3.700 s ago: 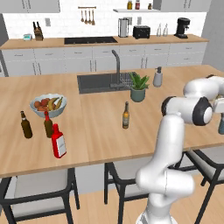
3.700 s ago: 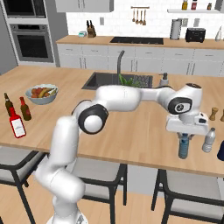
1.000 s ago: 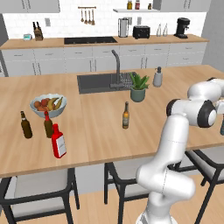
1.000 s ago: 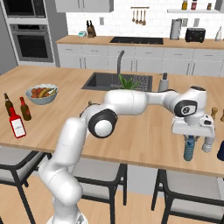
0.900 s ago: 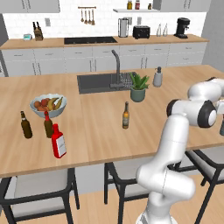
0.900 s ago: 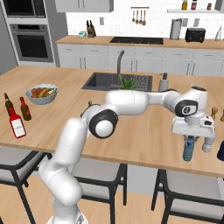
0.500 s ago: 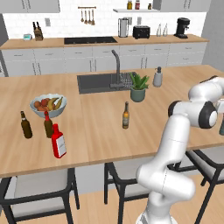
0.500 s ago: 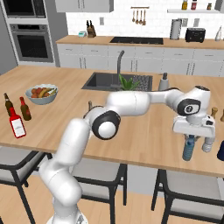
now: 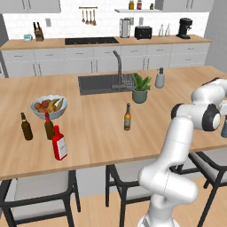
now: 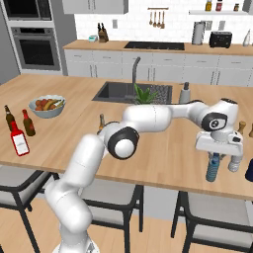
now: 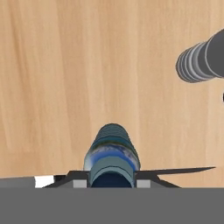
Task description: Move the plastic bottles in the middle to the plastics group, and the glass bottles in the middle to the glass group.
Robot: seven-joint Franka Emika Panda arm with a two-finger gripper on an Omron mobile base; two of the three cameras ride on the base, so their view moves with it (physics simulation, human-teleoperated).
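Plastic bottle (image 10: 213,169): small, pale blue, upright, held at its top by the pincer (image 10: 215,156); it stands at the near right part of the surface (image 10: 163,148), close to the front edge. Whether its base touches the wood cannot be told.
Pincer: closed on the plastic bottle, a finger on either side of it in the hand view (image 11: 112,177).
Neighbouring bottle (image 10: 235,162): grey ribbed, upright just to the right of the held one, apart from it.
Amber bottle (image 9: 127,117): slim, pale label, upright mid-surface, in front of the potted plant (image 9: 140,88).
Red bottle (image 9: 59,142): white label, upright near the left front edge.
Glass group (image 9: 27,127): two dark bottles just behind the red bottle, in front of the fruit bowl (image 9: 48,106).
Sink (image 9: 101,83): behind the amber bottle.
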